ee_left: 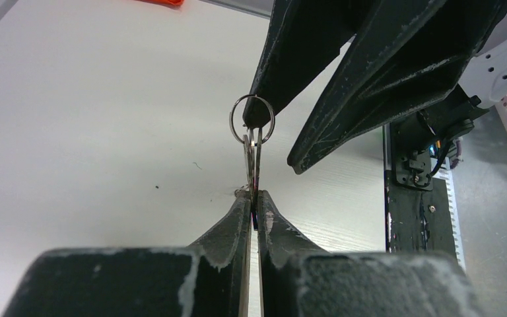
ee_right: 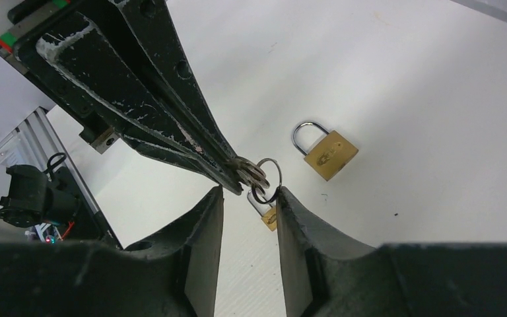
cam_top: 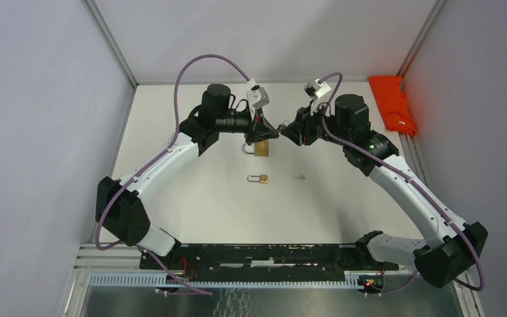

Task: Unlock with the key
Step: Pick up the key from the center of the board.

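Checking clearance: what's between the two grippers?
The keys on their ring: left gripper pinches them, ring at the right gripper's open fingertips. Both wrist views.

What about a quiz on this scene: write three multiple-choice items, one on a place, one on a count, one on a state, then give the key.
1. Where does the orange-red object lie?
A. At the far right corner of the table
B. At the near edge, in the middle
C. At the far left corner

2. How many padlocks lie on the table?
A. One
B. Two
C. Four

3. What state is the left gripper in?
A. Open and empty
B. Shut on the keys
C. Shut on a screwdriver

Key: 1 A, since the top view shows it at the far right edge. 2 B, since the top view shows two brass ones near the middle. 3 B, since the left wrist view shows it pinched tight on the keys.
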### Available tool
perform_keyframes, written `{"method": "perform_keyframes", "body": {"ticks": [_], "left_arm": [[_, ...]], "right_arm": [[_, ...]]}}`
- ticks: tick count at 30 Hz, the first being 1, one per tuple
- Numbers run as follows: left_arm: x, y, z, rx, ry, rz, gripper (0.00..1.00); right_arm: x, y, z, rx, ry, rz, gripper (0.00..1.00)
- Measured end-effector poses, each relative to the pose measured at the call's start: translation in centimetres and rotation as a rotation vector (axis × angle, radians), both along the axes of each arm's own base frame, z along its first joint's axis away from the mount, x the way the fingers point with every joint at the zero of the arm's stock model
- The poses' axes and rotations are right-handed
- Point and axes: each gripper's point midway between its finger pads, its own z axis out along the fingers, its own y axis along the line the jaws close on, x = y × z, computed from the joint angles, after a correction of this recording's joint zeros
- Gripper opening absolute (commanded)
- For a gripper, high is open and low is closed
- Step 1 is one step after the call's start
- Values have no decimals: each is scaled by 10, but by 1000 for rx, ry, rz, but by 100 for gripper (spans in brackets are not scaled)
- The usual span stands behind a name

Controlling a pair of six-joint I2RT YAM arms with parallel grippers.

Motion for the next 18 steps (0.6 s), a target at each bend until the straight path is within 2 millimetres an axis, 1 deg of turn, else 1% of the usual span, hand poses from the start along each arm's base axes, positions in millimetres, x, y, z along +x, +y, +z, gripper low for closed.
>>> {"method": "perform_keyframes", "body": {"ticks": [7,10,11,12,13,14,16,18], "left_arm": [[0,0,0,0,0,0,11],[0,0,0,0,0,-1,11],[0,0,0,0,0,-1,11],[0,0,0,0,0,0,11],[0,0,0,0,1,-1,11],[0,0,0,1,1,-1,11],[0,0,0,1,3,0,11],[0,0,0,2,3,0,11]], "right_arm": [[-2,2,0,6,1,19,40],[-3,4,0,12,-1,27,37],[-2,4,0,14,-1,28,35],[-2,5,0,15,-1,29,29],[-1,6,0,18,-1,29,25],[0,7,-1,20,-1,31,23],[2,8,-3,22,6,31,21],[3,10,-5,22,16,34,15]]}}
